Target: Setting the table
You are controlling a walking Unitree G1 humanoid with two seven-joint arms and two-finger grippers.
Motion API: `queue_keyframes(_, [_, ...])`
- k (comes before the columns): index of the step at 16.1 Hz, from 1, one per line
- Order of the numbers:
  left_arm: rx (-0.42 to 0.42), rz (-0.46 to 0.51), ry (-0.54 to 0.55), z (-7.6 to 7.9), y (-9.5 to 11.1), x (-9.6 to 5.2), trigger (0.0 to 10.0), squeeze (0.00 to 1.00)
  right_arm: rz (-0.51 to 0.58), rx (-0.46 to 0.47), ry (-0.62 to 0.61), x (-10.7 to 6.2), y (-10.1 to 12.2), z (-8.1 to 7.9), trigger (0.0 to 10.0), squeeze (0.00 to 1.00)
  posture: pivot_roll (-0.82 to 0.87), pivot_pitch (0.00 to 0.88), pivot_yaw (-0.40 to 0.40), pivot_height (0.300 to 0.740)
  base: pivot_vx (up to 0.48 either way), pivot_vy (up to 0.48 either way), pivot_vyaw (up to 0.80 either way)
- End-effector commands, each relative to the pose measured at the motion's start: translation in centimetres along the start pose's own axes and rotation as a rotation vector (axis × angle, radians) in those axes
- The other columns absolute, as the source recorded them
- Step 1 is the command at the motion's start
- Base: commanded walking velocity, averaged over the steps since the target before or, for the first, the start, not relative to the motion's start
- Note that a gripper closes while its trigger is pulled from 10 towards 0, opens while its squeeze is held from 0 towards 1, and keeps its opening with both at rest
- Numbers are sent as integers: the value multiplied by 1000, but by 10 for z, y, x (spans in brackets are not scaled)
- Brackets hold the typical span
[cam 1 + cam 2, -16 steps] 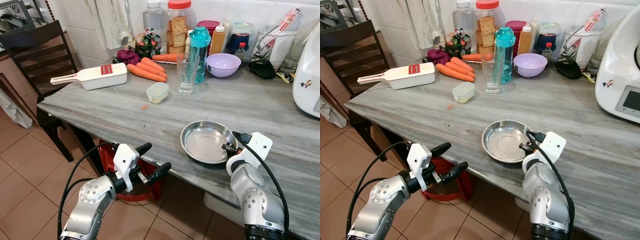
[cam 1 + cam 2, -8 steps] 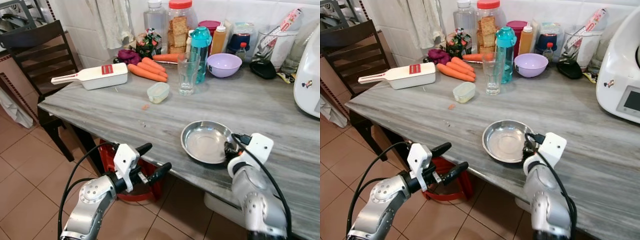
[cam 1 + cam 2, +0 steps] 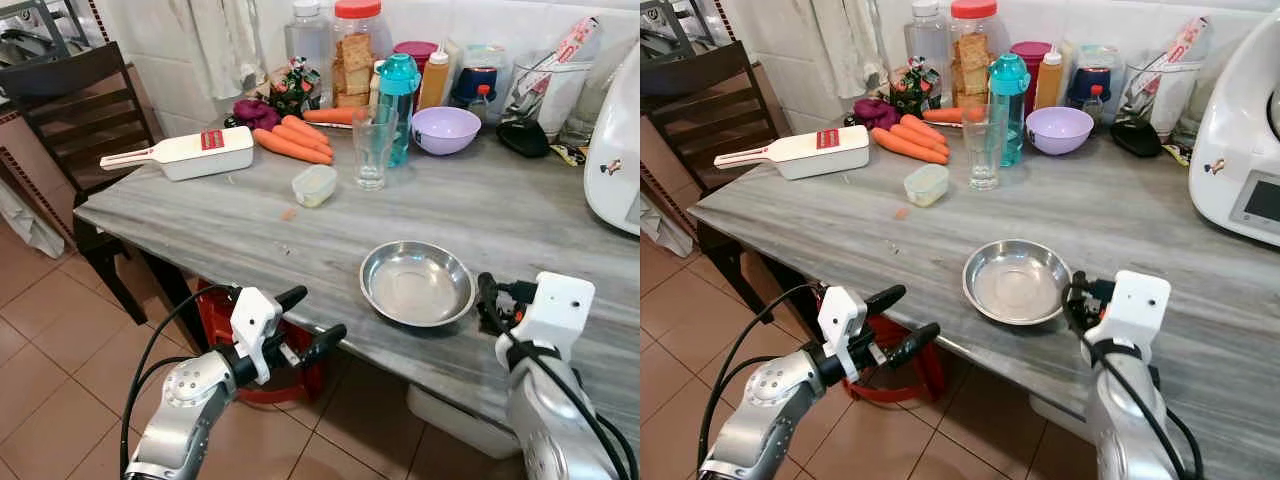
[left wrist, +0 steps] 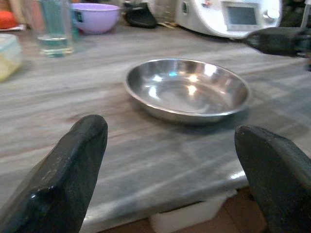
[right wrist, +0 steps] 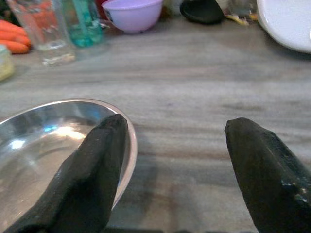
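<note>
Grey table (image 3: 520,215), dark chair (image 3: 70,105), terracotta floor (image 3: 40,400)

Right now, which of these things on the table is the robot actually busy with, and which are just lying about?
Part of the job:
- steel dish, near the table's front edge
- right hand, open beside the dish's rim
- left hand, open, off the table's edge

Lying about:
- carrots
- drinking glass
- purple bowl
- small lidded tub
- white grater

Grey table (image 3: 520,215) with steel bowl (image 3: 417,283), glass (image 3: 373,148), carrots (image 3: 293,141)
</note>
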State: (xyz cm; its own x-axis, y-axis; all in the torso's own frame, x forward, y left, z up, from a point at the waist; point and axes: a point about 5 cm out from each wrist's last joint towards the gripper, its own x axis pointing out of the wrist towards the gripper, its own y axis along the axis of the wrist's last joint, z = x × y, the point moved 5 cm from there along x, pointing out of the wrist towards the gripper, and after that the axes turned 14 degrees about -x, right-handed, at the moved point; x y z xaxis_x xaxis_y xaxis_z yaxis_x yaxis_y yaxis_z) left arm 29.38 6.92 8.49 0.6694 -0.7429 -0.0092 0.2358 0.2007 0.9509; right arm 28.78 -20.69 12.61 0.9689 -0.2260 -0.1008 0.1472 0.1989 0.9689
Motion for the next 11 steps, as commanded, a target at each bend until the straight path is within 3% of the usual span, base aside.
queue_keyframes(1, [9, -5, 62, -11, -1, -4, 10000, 0, 44, -8, 19, -3, 10, -4, 10000, 1000, -186, 14, 59, 740, 0, 0, 0])
queue_keyframes(5, [-17, 38, 300, -39, -2, -12, 10000, 0, 52, -54, 47, -16, 4, -7, 10000, 1000, -182, 18, 54, 740, 0, 0, 0])
queue_keyframes(6, [-18, 40, 319, -41, -2, -13, 10000, 0, 52, -57, 54, -17, 4, -9, 10000, 1000, -182, 18, 54, 740, 0, 0, 0])
queue_keyframes(9, [30, 132, 523, -67, 16, -35, 10000, 0, 107, -85, 78, -26, 11, -19, 10000, 1000, -175, 22, 45, 740, 0, 0, 0])
queue_keyframes(11, [39, 153, 575, -73, 20, -41, 10000, 0, 129, -83, 71, -27, 15, -17, 10000, 1000, -175, 20, 45, 740, 0, 0, 0])
